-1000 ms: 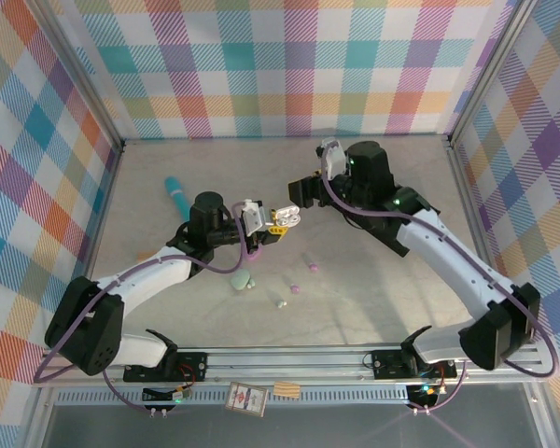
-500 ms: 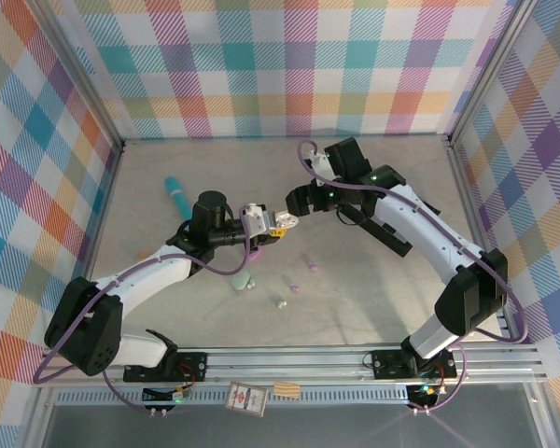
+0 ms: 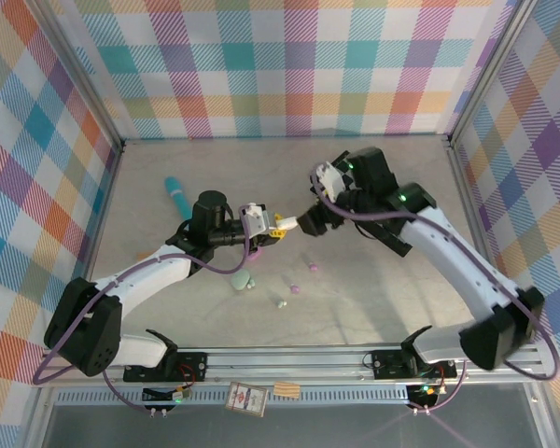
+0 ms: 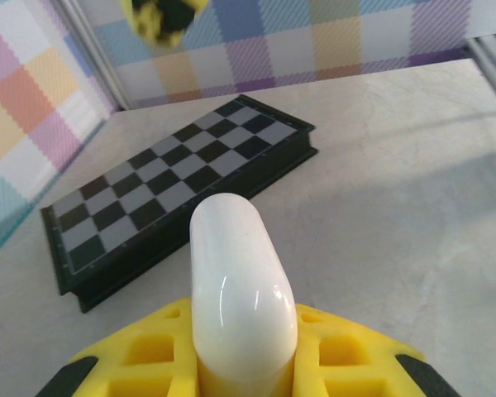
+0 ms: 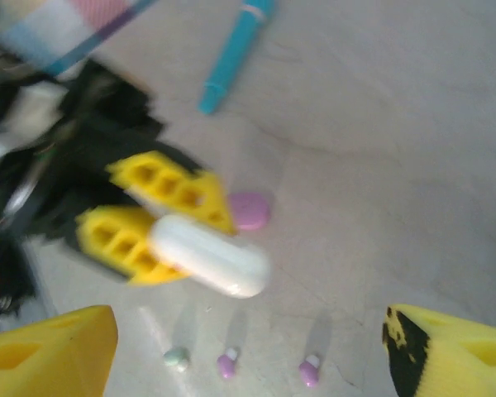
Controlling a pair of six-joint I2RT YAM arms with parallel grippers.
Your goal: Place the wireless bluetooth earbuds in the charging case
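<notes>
My left gripper (image 3: pixel 273 224) is shut on a white pill-shaped charging case (image 4: pixel 240 289), held above the table with its lid down. From the right wrist the same case (image 5: pixel 208 255) sticks out from the left gripper's yellow fingers (image 5: pixel 174 194). My right gripper (image 3: pixel 308 222) hangs open just right of the case, its fingertips spread wide (image 5: pixel 250 331) with nothing between them. Three earbuds lie on the table below: one mint (image 5: pixel 176 357) and two lilac (image 5: pixel 226 364), (image 5: pixel 309 370). From above they form a slanted row (image 3: pixel 296 289).
A lilac case (image 5: pixel 250 210) lies beside the left fingers. A mint case (image 3: pixel 241 280) sits near the left forearm. A teal pen (image 3: pixel 177 194) lies at the back left. A folded chessboard (image 4: pixel 174 194) rests on the table ahead of the left wrist.
The right arm has swung its wrist round, and its gripper now sits a little lower and further right of the white case. The left gripper has kept its hold, almost still.
</notes>
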